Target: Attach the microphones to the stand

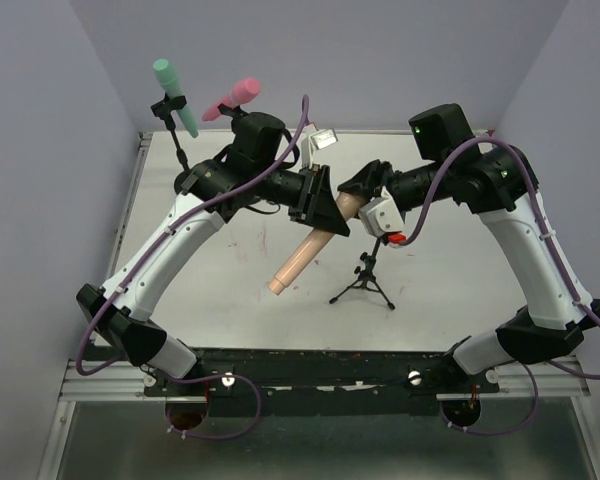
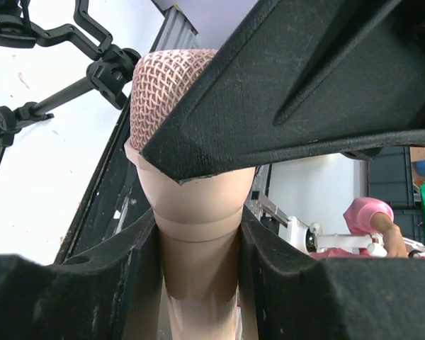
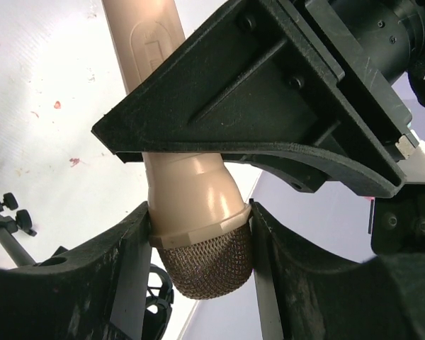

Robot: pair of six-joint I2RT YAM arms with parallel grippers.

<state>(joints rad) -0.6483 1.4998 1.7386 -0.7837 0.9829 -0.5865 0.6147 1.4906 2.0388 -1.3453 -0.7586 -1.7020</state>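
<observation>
The peach-tan microphone [image 1: 302, 250] hangs slanted above the middle of the desk [image 1: 450, 300], its mesh head raised toward the far right and its narrow tail pointing down toward the near left; both grippers meet at its upper end; the left gripper [image 1: 325, 208] is clamped on the body just below the collar, and in the left wrist view its fingers [image 2: 92, 283] press against both sides of the tapered shaft; the right gripper [image 1: 366, 190] is closed around the head end, and in the right wrist view its fingers [image 3: 92, 283] bear on the collar with the mesh dome between them (each wrist view also shows the other gripper's black wedge crossing in front of the microphone); just to the right of the tail, on the near side of the two grippers, a small black tripod stand [image 1: 364, 282] sits upright on the desk with its three legs spread, apart from the microphone; its top is hidden under the right gripper; at the far left corner the teal-green microphone [image 1: 170, 88] sits tilted in the clip of a thin black stand [image 1: 178, 145], head up; just to its right the pink microphone [image 1: 235, 97] leans with its head toward the right, its support hidden behind the left arm [image 1: 180, 240].
</observation>
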